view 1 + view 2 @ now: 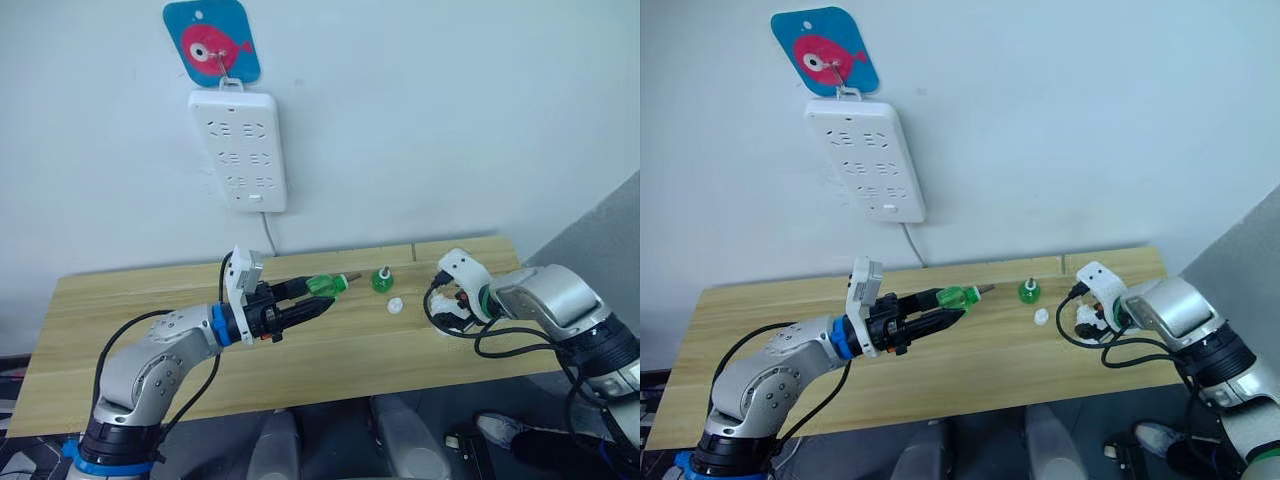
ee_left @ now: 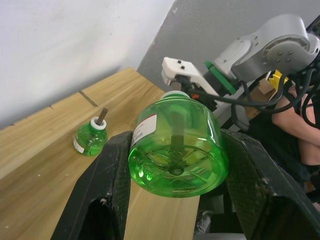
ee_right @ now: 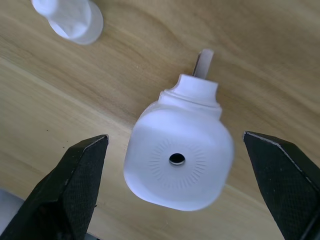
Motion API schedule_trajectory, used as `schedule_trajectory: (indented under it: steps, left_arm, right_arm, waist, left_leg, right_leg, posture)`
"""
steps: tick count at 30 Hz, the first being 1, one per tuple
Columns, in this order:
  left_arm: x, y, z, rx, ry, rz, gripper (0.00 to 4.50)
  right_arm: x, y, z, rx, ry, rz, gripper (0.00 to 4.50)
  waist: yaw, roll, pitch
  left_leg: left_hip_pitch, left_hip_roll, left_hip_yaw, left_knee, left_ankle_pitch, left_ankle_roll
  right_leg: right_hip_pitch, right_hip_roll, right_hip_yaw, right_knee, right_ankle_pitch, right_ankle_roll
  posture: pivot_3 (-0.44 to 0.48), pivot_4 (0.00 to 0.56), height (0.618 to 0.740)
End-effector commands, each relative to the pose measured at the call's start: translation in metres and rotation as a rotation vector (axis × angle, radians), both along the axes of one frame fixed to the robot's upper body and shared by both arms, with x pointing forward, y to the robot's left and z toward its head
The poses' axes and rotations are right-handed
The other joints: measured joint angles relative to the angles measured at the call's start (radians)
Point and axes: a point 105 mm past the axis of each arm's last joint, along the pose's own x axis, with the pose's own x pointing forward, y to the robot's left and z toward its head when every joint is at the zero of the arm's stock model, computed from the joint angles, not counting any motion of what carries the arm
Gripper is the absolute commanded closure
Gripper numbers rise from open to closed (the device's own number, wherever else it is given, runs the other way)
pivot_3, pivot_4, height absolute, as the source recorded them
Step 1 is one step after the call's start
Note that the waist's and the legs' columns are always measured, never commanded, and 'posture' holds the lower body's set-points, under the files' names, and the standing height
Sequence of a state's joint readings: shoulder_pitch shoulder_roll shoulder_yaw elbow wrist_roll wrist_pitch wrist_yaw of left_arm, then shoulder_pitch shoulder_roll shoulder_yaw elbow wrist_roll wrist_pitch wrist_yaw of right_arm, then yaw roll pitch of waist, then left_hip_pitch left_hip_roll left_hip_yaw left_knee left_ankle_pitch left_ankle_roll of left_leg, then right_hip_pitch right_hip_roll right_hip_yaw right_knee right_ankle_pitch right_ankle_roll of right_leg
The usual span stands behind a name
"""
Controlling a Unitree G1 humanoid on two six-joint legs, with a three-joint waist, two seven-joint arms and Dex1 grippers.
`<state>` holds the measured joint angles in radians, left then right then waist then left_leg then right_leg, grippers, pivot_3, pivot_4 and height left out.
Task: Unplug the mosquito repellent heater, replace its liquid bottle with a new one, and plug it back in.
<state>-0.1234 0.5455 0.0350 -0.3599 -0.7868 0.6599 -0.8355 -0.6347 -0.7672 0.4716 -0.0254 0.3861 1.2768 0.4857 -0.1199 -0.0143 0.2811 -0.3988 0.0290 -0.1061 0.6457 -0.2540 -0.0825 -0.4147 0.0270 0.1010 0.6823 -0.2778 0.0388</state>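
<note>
A power strip [image 1: 238,150] hangs on the wall behind the bench [image 1: 120,330]. A second bottle [image 1: 382,279] and a white cap [image 1: 395,306] stand mid-bench. The left gripper [image 1: 318,297], arm stretched right, is clamped on a green bottle [image 2: 176,150]. The right gripper [image 3: 175,185] hovers, jaws apart, over the heater [image 3: 179,162] at the right.

Plain test room: bare white wall [image 1: 450,120], wooden table [image 1: 330,350], hung power strip [image 1: 240,150]

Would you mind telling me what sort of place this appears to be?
Probably an indoor test bench rather than a lived-in room: a bare wooden table against a plain white wall, with a power strip hanging from a fish-shaped hook.
</note>
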Motion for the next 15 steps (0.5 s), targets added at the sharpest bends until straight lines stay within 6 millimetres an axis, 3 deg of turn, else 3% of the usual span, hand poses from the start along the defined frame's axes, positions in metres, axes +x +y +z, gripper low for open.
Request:
schedule_trajectory:
  steps: [1, 15]
  left_arm:
    - [-0.005, -0.004, 0.01, -0.007, -0.057, -0.008, 2.22]
    - [-0.009, -0.005, 0.008, -0.003, -0.061, 0.004, 2.22]
  right_arm:
    - [0.009, 0.002, 0.003, -0.018, -0.032, 0.017, 0.0]
    - [0.006, -0.007, -0.007, -0.059, 0.032, -0.005, 0.0]
  waist:
    - [0.004, -0.001, 0.005]
    - [0.028, -0.002, 0.008]
  left_leg:
    - [0.0, 0.0, 0.0, 0.0, 0.0, 0.0]
    - [-0.001, -0.001, -0.001, 0.0, 0.0, 0.0]
  right_leg:
    - [0.0, 0.0, 0.0, 0.0, 0.0, 0.0]
    - [-0.001, -0.002, -0.001, 0.0, 0.001, 0.0]
  posture:
    - [-0.104, 0.306, 0.728]
    - [-0.065, 0.287, 0.728]
